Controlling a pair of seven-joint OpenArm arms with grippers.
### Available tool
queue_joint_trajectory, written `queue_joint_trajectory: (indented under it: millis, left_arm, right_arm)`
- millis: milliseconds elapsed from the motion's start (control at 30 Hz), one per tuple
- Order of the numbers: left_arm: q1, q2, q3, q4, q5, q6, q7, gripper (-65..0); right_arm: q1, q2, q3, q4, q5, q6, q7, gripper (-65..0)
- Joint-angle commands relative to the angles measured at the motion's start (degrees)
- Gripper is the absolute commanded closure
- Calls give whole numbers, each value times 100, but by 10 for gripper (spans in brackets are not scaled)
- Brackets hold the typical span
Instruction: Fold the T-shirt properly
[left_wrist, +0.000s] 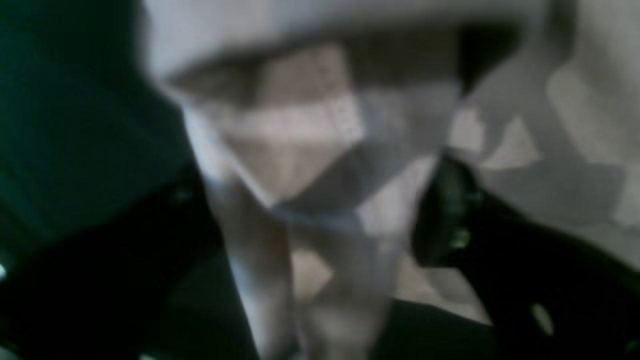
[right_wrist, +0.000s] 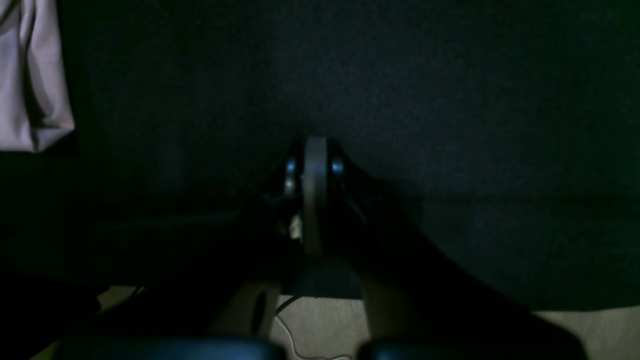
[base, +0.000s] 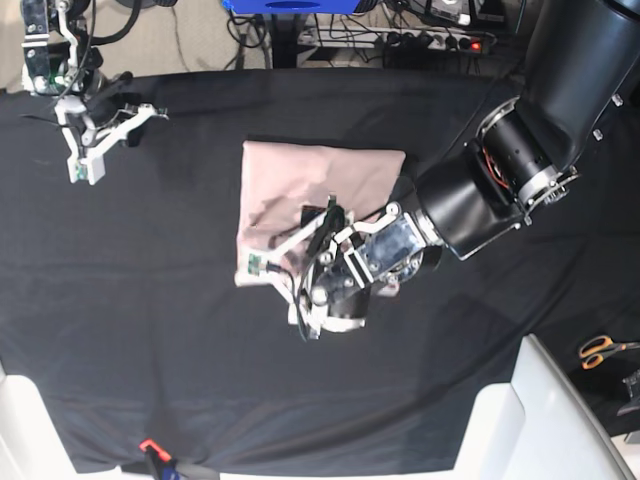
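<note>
We reach our left arm in from the base view's right edge, forearm angled down toward the middle; our left gripper (base: 285, 262) stands with its fingers spread apart; our right gripper (base: 88, 150) is parked at the far upper corner, its fingers (right_wrist: 315, 165) pressed together.

T-shirt (base: 320, 185) on the counter (base: 180, 330) under the left hand (base: 285, 265), right hand (base: 95, 150) well apart, scissors (base: 603, 350) far beyond the left hand
</note>
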Motion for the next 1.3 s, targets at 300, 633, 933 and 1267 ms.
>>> queue_joint_trajectory:
  millis: [300,633,933,1267]
  left_arm:
    - [-779,22,-126,70,19,36,-13,-634]
    - [373,-207,-2491,2171,-25,36,1007,-360]
    - [3028,-541,-4381,3850,-25,36,637,0]
    - [3907,-550,-4653,3367,-33,36,-40,0]
  right_arm:
    - [16,65,5,80,25,23,96,-2]
    - [7,109,-391,335,25,287,96,-2]
    - [68,109,-760,687,7,418,96,-2]
    - [165,74,-769,652,7,427,-54,-2]
